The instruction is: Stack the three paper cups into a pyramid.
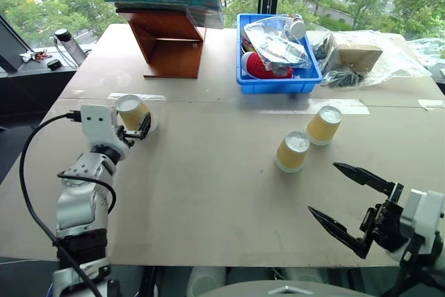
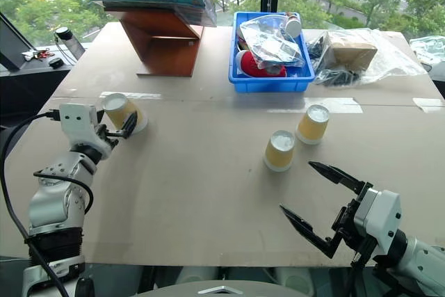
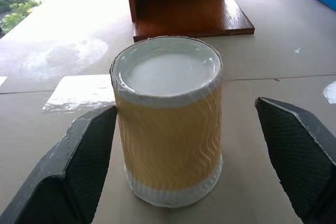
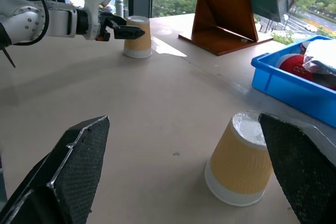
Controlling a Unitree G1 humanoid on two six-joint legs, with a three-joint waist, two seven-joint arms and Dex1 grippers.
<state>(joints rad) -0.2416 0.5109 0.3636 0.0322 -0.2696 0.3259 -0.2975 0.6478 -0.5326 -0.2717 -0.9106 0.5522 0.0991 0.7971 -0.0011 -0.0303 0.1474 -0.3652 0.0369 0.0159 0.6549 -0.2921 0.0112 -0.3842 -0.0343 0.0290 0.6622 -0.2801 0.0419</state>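
Three paper cups stand upside down on the brown table, none on another. One cup (image 1: 132, 111) is at the left, between the fingers of my left gripper (image 1: 137, 122), which is open around it; in the left wrist view one finger (image 3: 86, 156) is close against the cup (image 3: 168, 129) and the other stands apart. The other two cups (image 1: 293, 151) (image 1: 324, 125) stand close together right of centre. My right gripper (image 1: 323, 187) hovers open and empty, nearer the table's front edge than those two.
At the back stand a blue bin (image 1: 243, 83) of packaged items, a wooden stand (image 1: 170, 50) and a plastic bag with a cardboard box (image 1: 358, 57). A bottle (image 1: 68, 45) stands on the dark surface at the far left.
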